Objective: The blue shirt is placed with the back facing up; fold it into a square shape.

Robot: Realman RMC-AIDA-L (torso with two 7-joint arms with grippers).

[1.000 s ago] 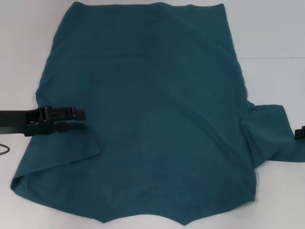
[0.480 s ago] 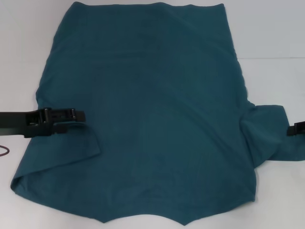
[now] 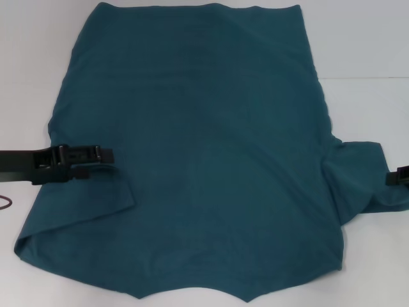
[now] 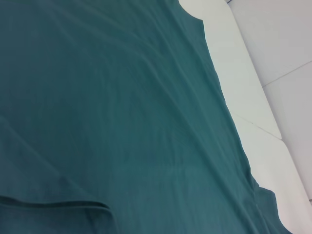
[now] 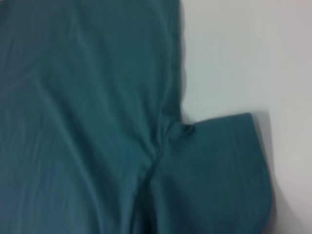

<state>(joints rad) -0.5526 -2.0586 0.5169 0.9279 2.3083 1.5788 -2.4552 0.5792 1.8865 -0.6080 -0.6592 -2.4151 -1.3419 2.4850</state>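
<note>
- The blue shirt (image 3: 204, 153) lies flat on the white table (image 3: 364, 45), back up. Its long axis runs from the near edge of the head view, where the collar notch lies, away to the straight hem at the far side.
- My left gripper (image 3: 96, 161) reaches in from the left and hovers over the shirt's left edge, just above the left sleeve (image 3: 102, 198), which is already folded inward onto the body. Its two fingers are wide open above the cloth; they pinch none of it.
- My right gripper (image 3: 401, 177) only shows at the right border, touching or just beside the outer cuff of the right sleeve (image 3: 358, 179). I cannot tell how its fingers are set.
- The right sleeve sticks out sideways, unfolded, so the cloth to be moved lies inward from my right fingers, toward the middle. My right arm is the nearer one for it.
- Count: one shirt, two sleeves (one folded in, one out), two grippers.
</note>
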